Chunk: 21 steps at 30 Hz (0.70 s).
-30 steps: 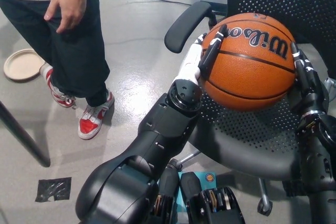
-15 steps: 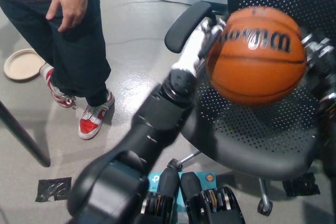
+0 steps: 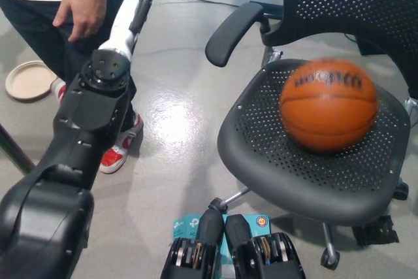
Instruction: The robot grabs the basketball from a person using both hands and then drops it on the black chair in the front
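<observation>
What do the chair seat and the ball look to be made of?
Chair seat: seemingly hard black plastic, matte, perforated with rows of small holes. Basketball: orange with black seams and lettering, probably rubber or composite leather; motion blur hides any texture.

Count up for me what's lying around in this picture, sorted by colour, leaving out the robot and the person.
Orange: 1, the basketball
Black: at least 3, the chair it lies on, the cable and the patch on the floor
Beige: 1, the round plate on the floor
Teal: 1, the box at the bottom
Total: at least 6
</observation>
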Motion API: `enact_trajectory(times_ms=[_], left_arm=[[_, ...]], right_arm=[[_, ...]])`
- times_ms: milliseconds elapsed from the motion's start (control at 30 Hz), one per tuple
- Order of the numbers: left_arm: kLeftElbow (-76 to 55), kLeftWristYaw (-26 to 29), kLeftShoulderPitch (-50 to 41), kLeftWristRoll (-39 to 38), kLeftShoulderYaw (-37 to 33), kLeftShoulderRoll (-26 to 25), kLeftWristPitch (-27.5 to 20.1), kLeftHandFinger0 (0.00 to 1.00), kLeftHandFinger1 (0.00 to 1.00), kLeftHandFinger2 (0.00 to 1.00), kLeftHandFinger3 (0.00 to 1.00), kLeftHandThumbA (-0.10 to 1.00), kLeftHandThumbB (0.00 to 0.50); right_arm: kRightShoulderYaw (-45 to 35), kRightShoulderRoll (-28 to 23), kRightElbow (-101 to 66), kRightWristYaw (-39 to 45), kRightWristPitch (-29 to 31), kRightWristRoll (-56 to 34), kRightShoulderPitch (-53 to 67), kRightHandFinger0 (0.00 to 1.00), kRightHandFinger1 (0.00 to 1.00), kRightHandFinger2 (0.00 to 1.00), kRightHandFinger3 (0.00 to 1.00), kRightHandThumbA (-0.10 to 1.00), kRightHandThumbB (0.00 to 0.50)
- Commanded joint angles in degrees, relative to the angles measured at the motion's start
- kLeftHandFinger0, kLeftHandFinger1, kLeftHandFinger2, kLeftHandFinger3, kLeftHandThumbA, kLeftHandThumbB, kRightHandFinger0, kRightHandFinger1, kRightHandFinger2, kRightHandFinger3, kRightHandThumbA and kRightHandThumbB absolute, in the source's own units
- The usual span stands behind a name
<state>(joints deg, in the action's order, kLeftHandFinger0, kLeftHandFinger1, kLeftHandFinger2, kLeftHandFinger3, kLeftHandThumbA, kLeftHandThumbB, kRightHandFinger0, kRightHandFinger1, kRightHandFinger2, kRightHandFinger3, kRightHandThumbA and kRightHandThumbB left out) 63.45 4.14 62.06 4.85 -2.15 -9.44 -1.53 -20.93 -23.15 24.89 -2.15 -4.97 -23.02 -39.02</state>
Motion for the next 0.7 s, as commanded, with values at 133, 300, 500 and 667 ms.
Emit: enact_trajectory(times_ms=[133, 300, 500, 667], left_arm=[[-7.19, -4.47, -1.63, -1.75, 0.9, -1.41, -1.66, 1.0, 1.0, 1.0, 1.0, 1.0, 0.287], [-25.0, -7.39, -11.25, -2.23, -0.04, -0.78, -1.22, 1.0, 1.0, 1.0, 1.0, 1.0, 0.289], [-52.13, -9.32, -27.57, -1.21, -2.55, -0.88, 2.76, 1.0, 1.0, 1.0, 1.0, 1.0, 0.271], [-65.84, -10.1, -40.68, -1.13, -3.37, -1.97, 0.55, 1.0, 1.0, 1.0, 1.0, 1.0, 0.283]], right_arm=[[1.13, 0.17, -9.77, 1.54, 0.39, 0.91, 0.99, 1.0, 1.0, 1.0, 1.0, 1.0, 0.219], [4.97, 1.45, -21.64, 2.59, -0.47, 3.44, 6.62, 1.0, 1.0, 1.0, 1.0, 1.0, 0.208], [11.58, 4.41, -36.42, 4.88, -0.29, 6.15, 19.03, 1.0, 1.0, 1.0, 1.0, 1.0, 0.21], [17.39, 8.06, -39.26, 5.54, 3.39, 10.6, 28.63, 1.0, 1.0, 1.0, 1.0, 1.0, 0.246]])
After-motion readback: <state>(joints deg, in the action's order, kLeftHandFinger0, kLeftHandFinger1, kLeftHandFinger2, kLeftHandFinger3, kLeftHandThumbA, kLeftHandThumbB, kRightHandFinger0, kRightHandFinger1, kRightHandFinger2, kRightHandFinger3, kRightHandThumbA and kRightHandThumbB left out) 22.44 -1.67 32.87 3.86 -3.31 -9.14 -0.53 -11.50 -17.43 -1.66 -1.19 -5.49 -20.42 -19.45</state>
